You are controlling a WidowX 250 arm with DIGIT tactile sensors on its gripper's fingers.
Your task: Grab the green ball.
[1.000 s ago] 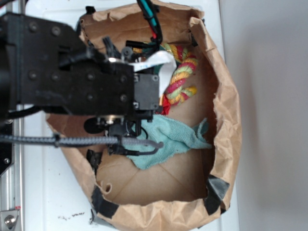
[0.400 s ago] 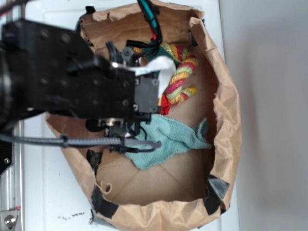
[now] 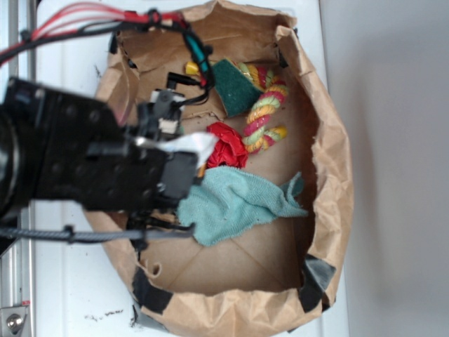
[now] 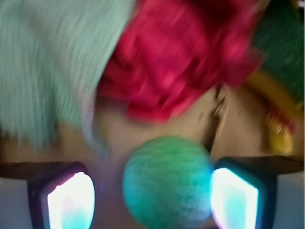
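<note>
In the wrist view the green ball (image 4: 167,183), mint-coloured and dimpled, lies on the brown paper floor between my fingers. My gripper (image 4: 152,193) is open. The ball sits close against the right finger (image 4: 236,200), and a gap separates it from the left finger (image 4: 69,200). The picture is blurred. In the exterior view my black arm (image 3: 105,168) hangs over the left side of the bag and hides both the ball and the fingertips.
A red ruffled toy (image 3: 226,146) and a teal cloth (image 3: 235,203) lie just beyond the ball. A dark green sponge (image 3: 235,86) and a coloured rope toy (image 3: 265,112) are at the back. The paper bag's wall (image 3: 333,175) rings everything.
My arm has shifted left and lower in the exterior view, uncovering the red toy and the dark green sponge that it hid before.
</note>
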